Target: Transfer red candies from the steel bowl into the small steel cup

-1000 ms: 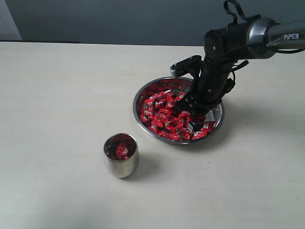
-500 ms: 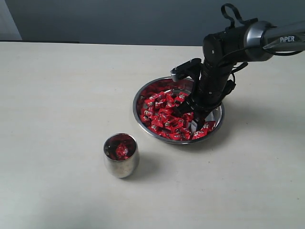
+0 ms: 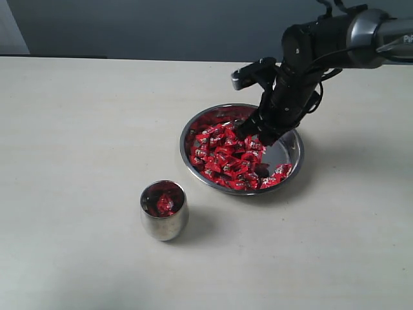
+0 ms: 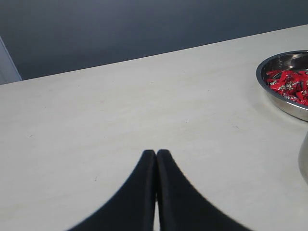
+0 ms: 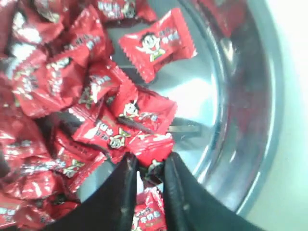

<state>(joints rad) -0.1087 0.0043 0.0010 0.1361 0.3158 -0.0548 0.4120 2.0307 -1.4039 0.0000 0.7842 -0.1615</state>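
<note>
Jaws: right jaws nearly closed, pinching one candy [image 5: 148, 211] just above the bowl [image 3: 298, 155], at the edge of the candies [image 3: 222, 158] heaped in it. Bowl sits right of counter [image 3: 77, 129] centre; cup [image 3: 164, 223] well apart toward the near edge, candies inside. Left jaws pressed together, empty.

The worktop [image 3: 84, 129] is a pale cream slab with faint streaks. In the exterior view it runs up to a dark wall [image 3: 161, 29] at 12 o'clock. Two things stand directly on it. The steel bowl [image 3: 183, 150], wide and shallow, rests just off the middle toward 3 o'clock. The small steel cup [image 3: 164, 225] stands upright at about 8 o'clock from the bowl, near it but not touching. The cup throws a soft shadow toward 3 o'clock.
</note>
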